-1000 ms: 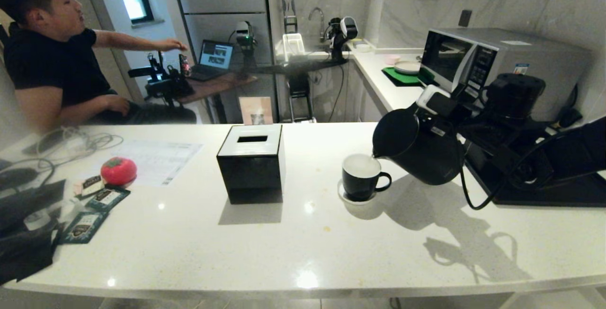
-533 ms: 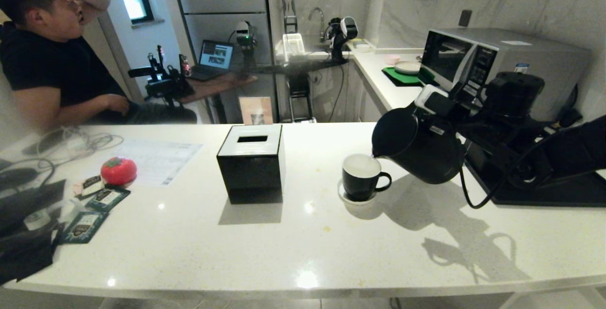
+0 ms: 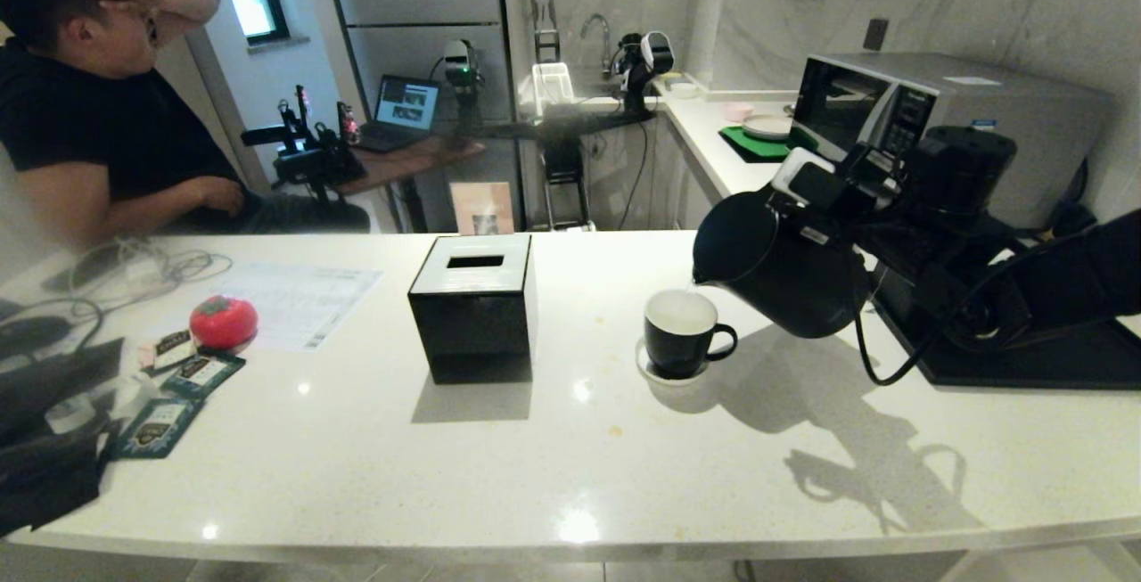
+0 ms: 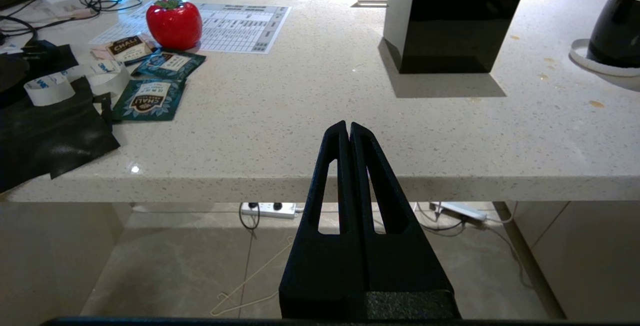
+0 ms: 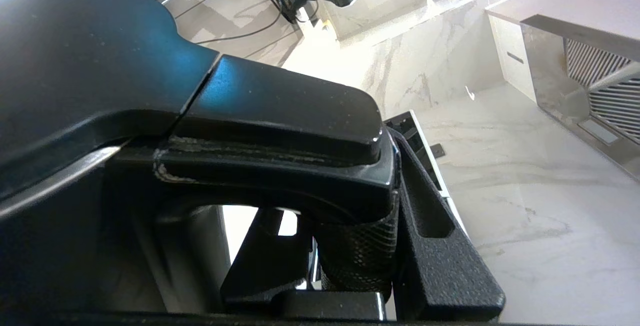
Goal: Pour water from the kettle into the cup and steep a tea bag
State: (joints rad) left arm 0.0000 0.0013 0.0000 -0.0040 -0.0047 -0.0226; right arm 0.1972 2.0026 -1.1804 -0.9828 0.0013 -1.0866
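Matte black kettle (image 3: 784, 274) held clear of the counter (image 3: 570, 466), tilted fwd, spout above the cup (image 3: 682, 332) rim on its kettle side, not touching. Reads as the pour or its tail end; thin stream visible at the spout, but water can't be told against the white inside. Cup on its saucer (image 3: 644, 366), mid-counter, handle toward the kettle, so the spout comes in from that side w/o crossing anything. Cord (image 3: 878, 359) loops from R arm's wrist down toward the black tray (image 3: 1025, 368) at right.

R gripper (image 5: 350, 266) clamped on the kettle handle (image 5: 280, 131), wrist view: textured pad pressed against the handle's underside, outer finger alongside. Grip high on the handle gives leverage for tipping. R arm reaches in from right, over the tray, forearm roughly level, wrist bent toward the cup.

L gripper (image 4: 348, 136) parked above and in front of the counter edge, fingers pressed together, holding nothing. Prob. kept for the tea bag step.

Outward: black slotted box (image 3: 472, 306) left of cup, apart. Teal sachets (image 3: 178, 395) and red tomato-shaped thing (image 3: 223, 322) far left. No bare tea bag seen. Person (image 3: 89, 118) seated beyond the counter, hand to head.
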